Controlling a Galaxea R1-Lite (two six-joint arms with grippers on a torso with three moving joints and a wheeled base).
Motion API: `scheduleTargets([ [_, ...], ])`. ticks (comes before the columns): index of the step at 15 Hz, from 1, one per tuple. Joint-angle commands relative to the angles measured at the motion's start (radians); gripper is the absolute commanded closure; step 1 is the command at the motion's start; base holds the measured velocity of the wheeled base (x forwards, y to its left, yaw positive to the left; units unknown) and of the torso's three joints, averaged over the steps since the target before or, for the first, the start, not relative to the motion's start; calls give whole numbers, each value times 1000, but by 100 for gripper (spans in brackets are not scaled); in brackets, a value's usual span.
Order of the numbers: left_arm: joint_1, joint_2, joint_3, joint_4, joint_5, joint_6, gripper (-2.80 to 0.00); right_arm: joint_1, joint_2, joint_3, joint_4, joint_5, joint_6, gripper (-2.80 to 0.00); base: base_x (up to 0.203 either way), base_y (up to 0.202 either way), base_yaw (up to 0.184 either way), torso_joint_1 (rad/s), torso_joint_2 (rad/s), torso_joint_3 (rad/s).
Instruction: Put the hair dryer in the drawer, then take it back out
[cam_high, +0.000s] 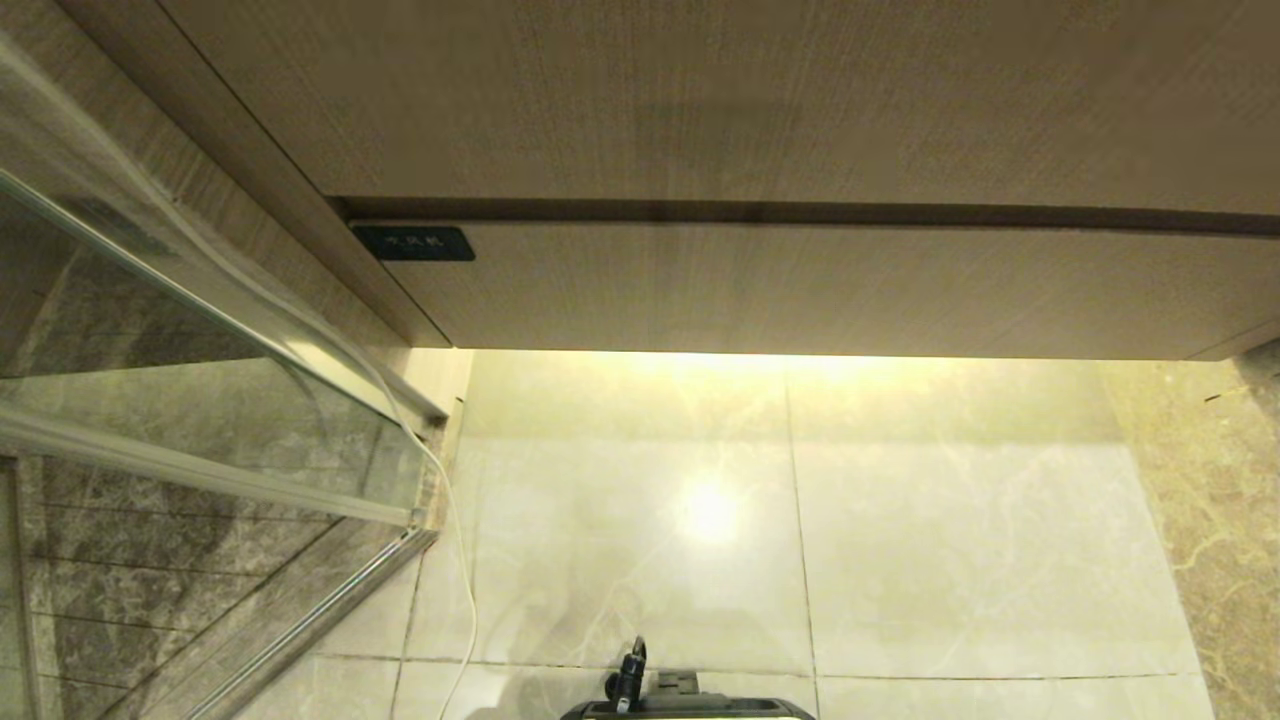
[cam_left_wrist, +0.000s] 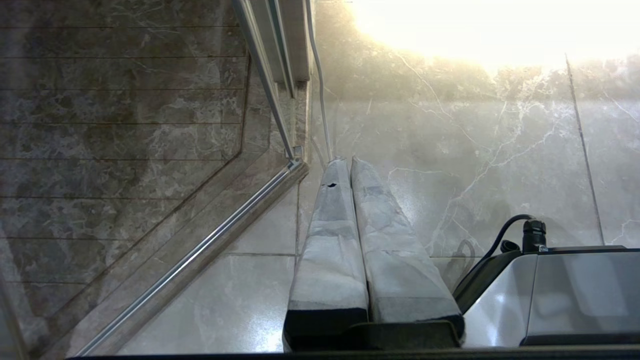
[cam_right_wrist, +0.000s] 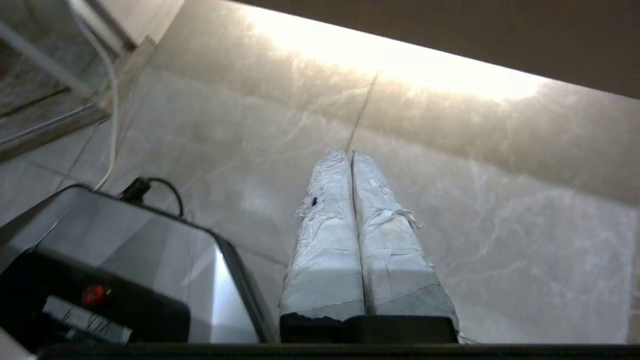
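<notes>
Marble floor (cam_high: 900, 520) lay before the shut drawer (cam_high: 800, 290); with both our grippers, left (cam_left_wrist: 347, 162) and right (cam_right_wrist: 350, 155), clenched and empty and no dryer in view, we judged we should locate it first, then pull the drawer squarely.

All views downward, floor (cam_high: 800, 520) shared

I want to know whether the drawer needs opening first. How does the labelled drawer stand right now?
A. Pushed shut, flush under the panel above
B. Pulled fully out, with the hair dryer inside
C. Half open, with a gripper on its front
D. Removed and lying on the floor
A: the drawer sits shut, its dark label showing on the front, no interior or hair dryer in view.
</notes>
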Motion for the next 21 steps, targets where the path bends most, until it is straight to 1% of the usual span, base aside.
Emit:
scheduleTargets([
  [1,0,0,0,0,0,0,0,1,-59,15,-19,-45,-4,0,0,0,0,0,0,0],
  [3,0,-2,2,0,0,0,0,-1,-59,45,-67,-102,-3,0,0,0,0,0,0,0],
  [4,0,0,1,0,0,0,0,-2,-59,51,-76,-109,-3,0,0,0,0,0,0,0],
  [17,0,0,2,0,0,0,0,-8,-59,57,-86,-108,8,0,0,0,0,0,0,0],
  [18,0,0,2,0,0,0,0,-8,-59,57,-86,-109,14,0,0,0,0,0,0,0],
  [20,0,0,2,0,0,0,0,-10,-59,57,-91,-122,57,0,0,0,0,0,0,0],
  [21,0,-2,0,0,0,0,0,-9,-59,57,-91,-119,43,0,0,0,0,0,0,0],
])
